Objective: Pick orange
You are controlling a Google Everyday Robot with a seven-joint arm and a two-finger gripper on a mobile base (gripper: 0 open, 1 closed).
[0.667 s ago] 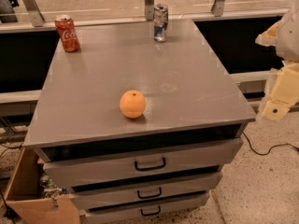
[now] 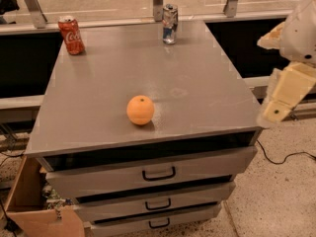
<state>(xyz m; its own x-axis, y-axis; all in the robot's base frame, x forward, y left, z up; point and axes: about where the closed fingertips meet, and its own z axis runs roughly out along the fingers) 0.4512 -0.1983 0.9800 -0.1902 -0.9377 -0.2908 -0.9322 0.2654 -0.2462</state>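
Observation:
The orange [image 2: 140,110] is a round fruit with a small dark stem dimple on top. It sits on the grey cabinet top [image 2: 197,73], near the front edge and left of centre. My gripper [image 2: 275,110] is a cream-coloured piece at the right edge of the camera view, just off the cabinet's front right corner. It is well to the right of the orange, apart from it and holding nothing.
A red soda can [image 2: 71,35] stands at the back left corner and a silver-blue can [image 2: 170,24] at the back middle. The cabinet has three drawers with black handles [image 2: 158,174]. A cardboard box [image 2: 44,216] sits on the floor at the left, and a black cable [image 2: 286,157] lies at the right.
My gripper has shifted slightly left, closer to the cabinet's right front corner. The orange and both cans have not moved.

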